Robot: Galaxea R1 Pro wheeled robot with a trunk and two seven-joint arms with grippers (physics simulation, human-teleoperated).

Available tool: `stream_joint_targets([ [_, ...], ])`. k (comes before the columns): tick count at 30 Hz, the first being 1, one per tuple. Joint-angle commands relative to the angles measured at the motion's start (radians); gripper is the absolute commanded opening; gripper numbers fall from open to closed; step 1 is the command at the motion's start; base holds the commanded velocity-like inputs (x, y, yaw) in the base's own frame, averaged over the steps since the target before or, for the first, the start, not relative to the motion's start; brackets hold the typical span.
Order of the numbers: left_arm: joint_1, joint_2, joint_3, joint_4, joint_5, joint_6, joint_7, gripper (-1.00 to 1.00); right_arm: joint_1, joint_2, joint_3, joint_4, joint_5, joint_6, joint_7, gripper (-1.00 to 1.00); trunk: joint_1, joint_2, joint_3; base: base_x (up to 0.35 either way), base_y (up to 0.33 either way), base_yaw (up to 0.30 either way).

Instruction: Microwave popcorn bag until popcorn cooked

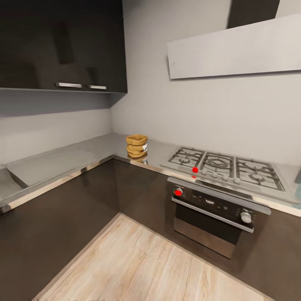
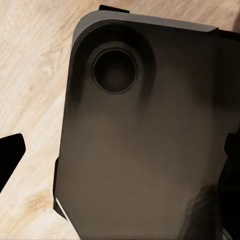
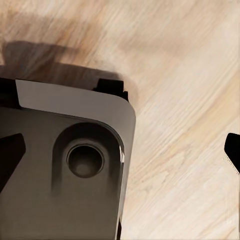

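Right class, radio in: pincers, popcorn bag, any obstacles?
Both pincers open, empty, over floor. Popcorn bag upright on countertop corner, beside hob. Nothing blocking it.

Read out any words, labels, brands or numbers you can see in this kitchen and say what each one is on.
No text can be read.
popcorn bag: a small white label on its side, too blurred to read.
oven: a small pale mark on its control panel, too small to read.
hob: knobs, with no legible markings.
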Motion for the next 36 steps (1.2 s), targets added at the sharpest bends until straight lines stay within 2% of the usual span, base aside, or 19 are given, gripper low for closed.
stream_joint_targets([
  [1,0.0,0.0,0.0,-0.001,0.006,-0.001,0.0,1.0,-0.001,-0.001,-0.009,0.002,0.009,-0.001,0.002,1.0,0.0,-0.001,-0.001,0.01,0.01,0.273],
  [19,0.0,-0.002,0.0,-0.003,0.006,-0.001,0.0,1.0,-0.001,0.001,-0.005,0.002,0.016,-0.001,0.003,1.0,0.0,-0.001,-0.001,0.0,0.0,0.271],
  [33,0.0,-0.002,0.002,-0.003,0.007,-0.001,0.004,1.0,-0.001,0.005,0.002,0.0,0.027,0.002,0.004,1.0,0.0,-0.001,-0.001,0.004,0.0,0.02],
  [36,0.0,0.001,-0.001,-0.001,0.006,0.0,0.003,1.0,-0.001,0.012,0.002,0.0,0.046,0.001,0.004,1.0,0.0,-0.001,-0.001,0.23,0.0,0.0],
])
